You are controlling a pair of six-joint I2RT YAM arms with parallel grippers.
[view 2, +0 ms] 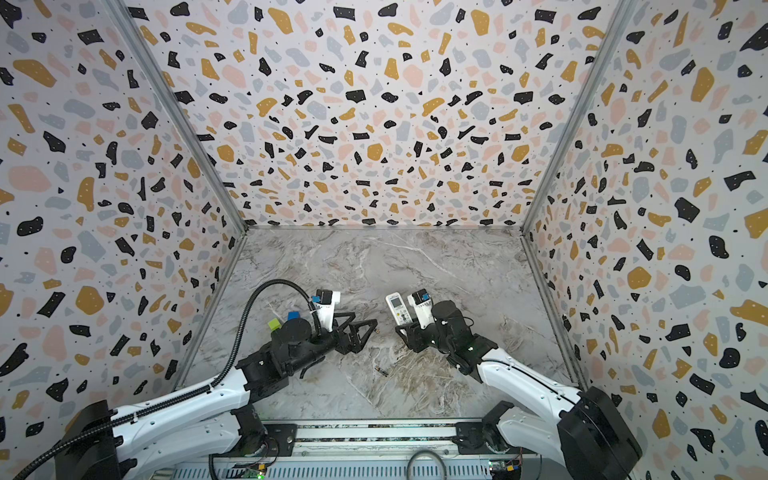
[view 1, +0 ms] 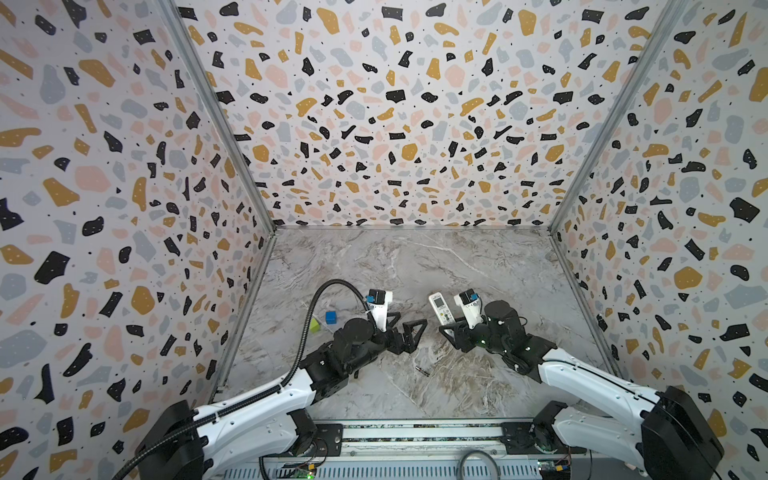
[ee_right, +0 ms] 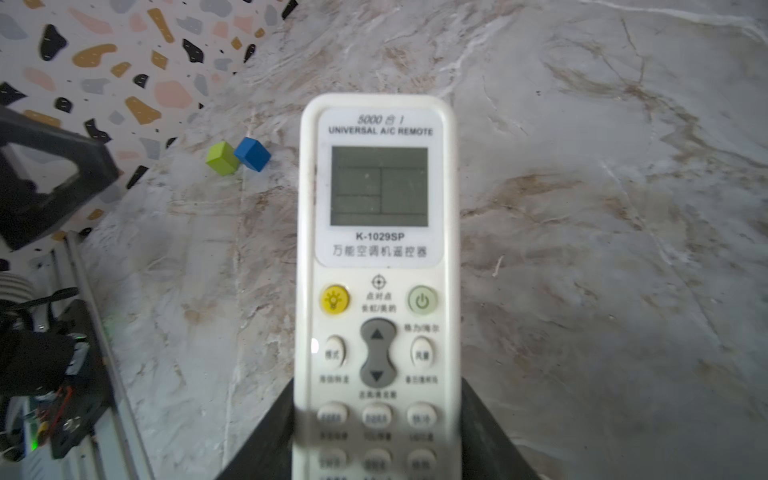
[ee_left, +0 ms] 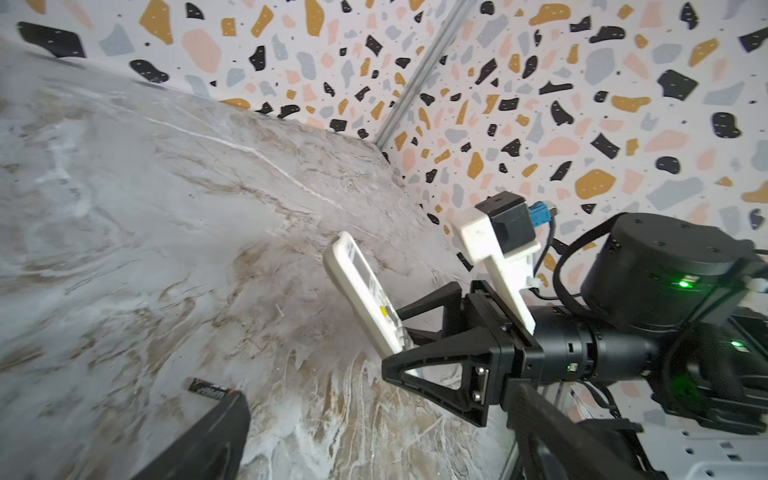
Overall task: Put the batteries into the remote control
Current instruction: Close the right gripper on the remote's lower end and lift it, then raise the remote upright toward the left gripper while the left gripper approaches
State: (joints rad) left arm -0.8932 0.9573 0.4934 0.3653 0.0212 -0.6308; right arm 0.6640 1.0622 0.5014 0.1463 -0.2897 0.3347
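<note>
In a top view the remote control [view 1: 439, 306] is lifted off the marble counter [view 1: 415, 266], its button end clamped in the right jaws and its screen end pointing toward the back wall. The left jaws hang spread wide with nothing in them just across the gap, probably waiting to work on the handset. One battery [view 1: 423, 371] lies loose on the counter nearer the robot, between the two arms; I cannot find a second one. In the left wrist view the remote control [ee_left: 361, 286] tilts upward from the right jaws, clear of the surface, and the battery [ee_left: 208, 388] lies just beyond one left finger [ee_left: 208, 440]. In the right wrist view the handset's face and grey screen [ee_right: 379, 186] look straight at the camera, so the battery recess must be on the hidden underside. Held this way, it likely needs turning before loading. A green cube [ee_right: 222, 158] and a blue cube [ee_right: 252, 153] lie close together near the wall, well apart from the work.
</note>
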